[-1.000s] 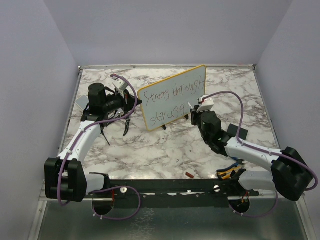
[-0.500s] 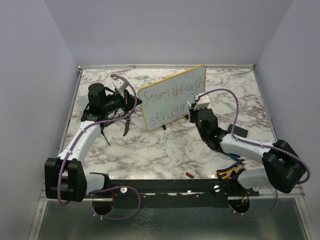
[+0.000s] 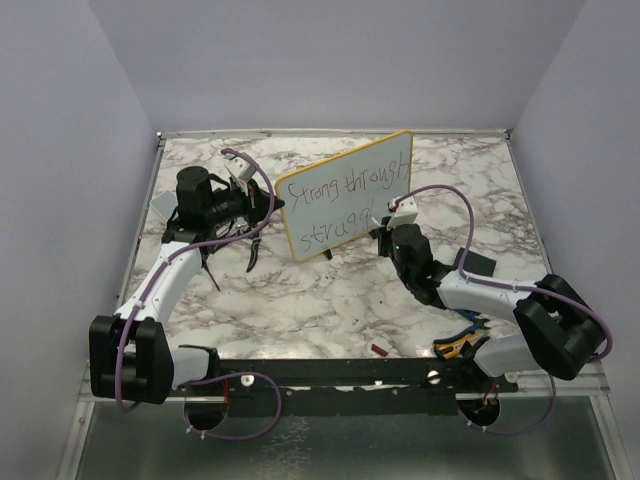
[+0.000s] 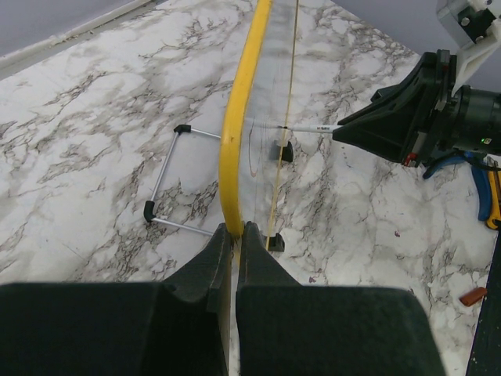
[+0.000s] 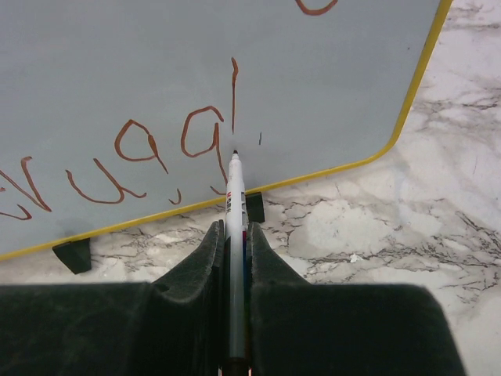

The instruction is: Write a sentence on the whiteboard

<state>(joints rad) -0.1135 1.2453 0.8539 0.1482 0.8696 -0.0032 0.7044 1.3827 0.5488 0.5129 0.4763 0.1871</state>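
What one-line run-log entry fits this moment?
left end effector: shut on whiteboard edge | right end effector: shut on marker, tip at whiteboard | sentence: two lines, second incomplete

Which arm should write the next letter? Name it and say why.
Right. The right tool grips the pen, tip at the board under the tall stroke. The left tool is clamped on the board's yellow edge, steadying it.
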